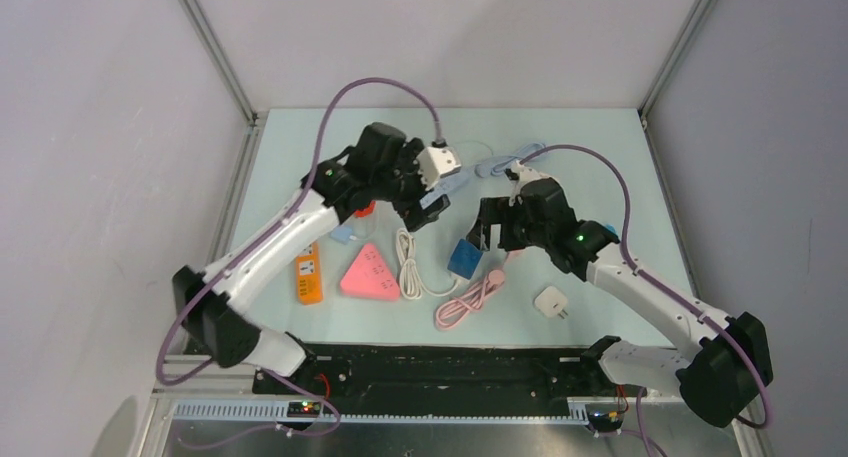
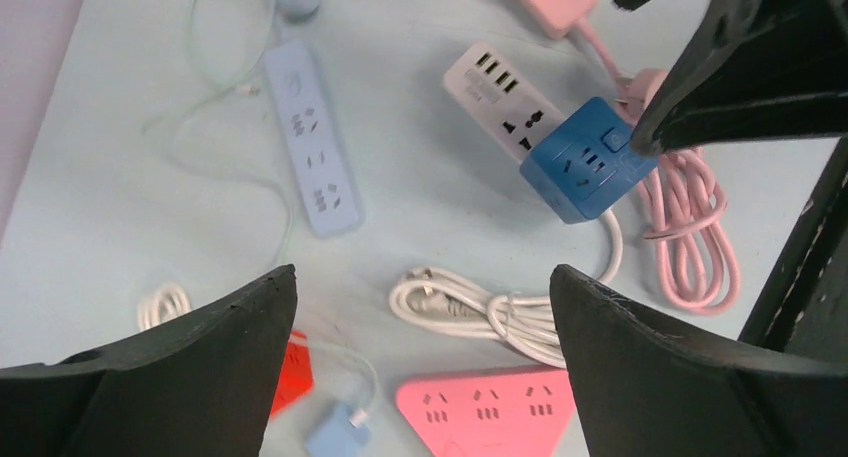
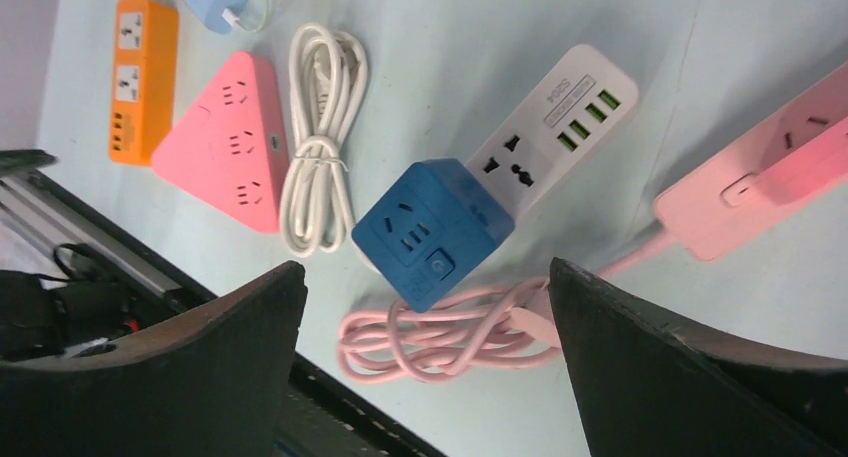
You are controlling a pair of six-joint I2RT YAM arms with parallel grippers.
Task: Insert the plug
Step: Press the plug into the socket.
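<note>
Counter was hovered over by left gripper and right gripper, both held wide open, blue cube seen below.

An orange power strip lies just beside a pink triangular socket block on the pale worktop. A small white wall adapter sits well apart, at the right. A pale blue power strip lies flat, with a thin cable looping beside it.
</note>
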